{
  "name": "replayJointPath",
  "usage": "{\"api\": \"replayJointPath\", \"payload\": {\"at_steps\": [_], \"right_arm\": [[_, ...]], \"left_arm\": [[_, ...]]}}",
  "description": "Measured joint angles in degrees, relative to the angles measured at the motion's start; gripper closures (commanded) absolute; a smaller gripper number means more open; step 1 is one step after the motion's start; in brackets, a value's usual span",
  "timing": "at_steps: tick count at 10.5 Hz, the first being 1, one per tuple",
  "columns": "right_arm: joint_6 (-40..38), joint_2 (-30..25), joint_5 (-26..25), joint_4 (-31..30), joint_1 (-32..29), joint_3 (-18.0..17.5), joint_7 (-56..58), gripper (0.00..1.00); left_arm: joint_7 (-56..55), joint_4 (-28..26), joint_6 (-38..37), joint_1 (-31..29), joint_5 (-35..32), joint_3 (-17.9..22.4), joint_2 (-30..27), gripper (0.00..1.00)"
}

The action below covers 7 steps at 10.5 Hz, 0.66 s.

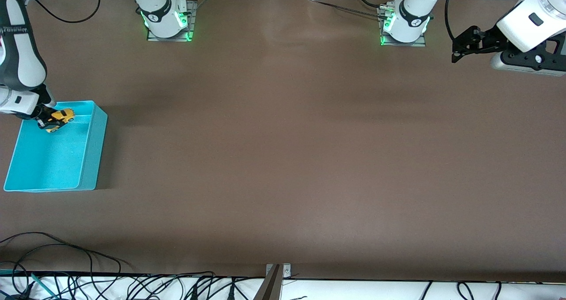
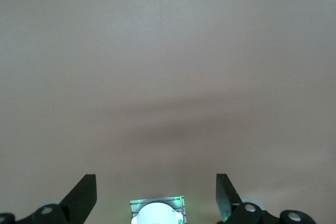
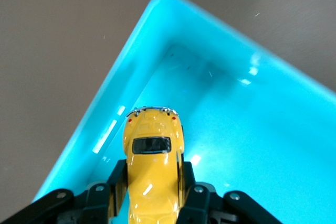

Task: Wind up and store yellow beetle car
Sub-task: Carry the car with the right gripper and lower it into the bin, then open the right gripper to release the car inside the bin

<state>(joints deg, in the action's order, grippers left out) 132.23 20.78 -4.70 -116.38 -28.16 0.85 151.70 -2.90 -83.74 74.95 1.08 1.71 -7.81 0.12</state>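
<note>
**Yellow beetle car held over the turquoise bin**

No brand or label can be read on the toy or the bin; the only lettering is a dark strip on the right arm's casing, too small to make out.

The table point(image 1: 283, 149) is a plain matte brown surface. Its edge nearest the front camera is lined with a white strip and a tangle of black cables point(image 1: 66, 278). The bases of two other arms glow green along the table's farthest edge.

The turquoise bin point(image 1: 90, 149) sits at the right arm's end of the table. The right gripper point(image 1: 47, 119) hangs over the bin's corner farthest from the front camera, its fingers pressed against the sides of the yellow beetle car point(image 1: 59, 117), which is up in the air above the bin's floor, tilted.

The left gripper point(image 1: 462, 48) waits well apart from the bin, over bare table at the left arm's end, its fingers spread wide and holding nothing.

The right wrist view alone shows the car point(image 3: 152, 166) from above: dark rear window, chrome bumper, two small red lights, black fingers point(image 3: 116, 182) on both flanks, and the bin's glossy inner corner point(image 3: 173, 51). The left wrist view shows only two parted fingertips point(image 2: 84, 192) over brown table and a green-lit arm base between them.
</note>
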Motion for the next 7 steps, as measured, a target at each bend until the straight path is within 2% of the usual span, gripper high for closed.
{"api": "replayJointPath", "payload": {"at_steps": [3,5,6,7], "right_arm": [[0.22,7.44,0.00,6.24,-2.56,-2.08,3.14,1.00],[0.27,9.67,0.18,8.31,-2.90,-2.29,3.19,0.99],[0.52,10.28,0.71,8.63,-3.06,-2.35,3.19,0.68],[0.77,10.62,1.47,8.67,-3.13,-2.36,3.19,0.32]], "left_arm": [[0.00,-0.01,0.78,-1.03,-0.04,0.24,0.38,0.00],[0.05,-0.01,1.89,-3.37,-0.04,0.36,1.01,0.00],[0.10,-0.01,2.03,-4.18,-0.04,0.37,1.42,0.00],[0.10,-0.01,2.07,-4.28,-0.04,0.29,1.78,0.00]]}}
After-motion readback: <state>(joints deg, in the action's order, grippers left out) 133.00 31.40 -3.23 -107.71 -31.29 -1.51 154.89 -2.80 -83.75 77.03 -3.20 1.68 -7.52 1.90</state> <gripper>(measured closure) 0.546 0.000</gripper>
